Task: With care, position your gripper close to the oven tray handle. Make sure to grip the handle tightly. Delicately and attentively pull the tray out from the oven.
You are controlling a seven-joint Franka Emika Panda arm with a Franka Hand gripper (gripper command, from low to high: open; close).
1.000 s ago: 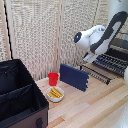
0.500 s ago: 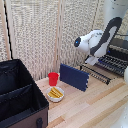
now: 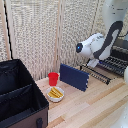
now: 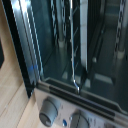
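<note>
In the exterior view my white arm [image 3: 97,46] bends down over the oven tray [image 3: 109,66], a black wire rack sticking out at the exterior view's right. The handle [image 3: 95,75] is the thin dark rail along its outer edge. My gripper [image 3: 92,63] is down near the rack's near end, too small to read as open or shut. The oven [image 3: 121,52] is mostly hidden behind the arm. The wrist view shows no fingers. It shows only the oven's glass front [image 4: 75,45] with rack bars behind it and two knobs [image 4: 49,111].
An upright dark-blue panel [image 3: 74,76] stands on the wooden table [image 3: 90,107] beside the rack. A red cup [image 3: 53,78] and a small plate of yellow food [image 3: 55,93] sit further to the exterior view's left, next to a large black fabric bin [image 3: 20,97].
The arm's head has sunk a little lower toward the wire rack. The other things have not moved.
</note>
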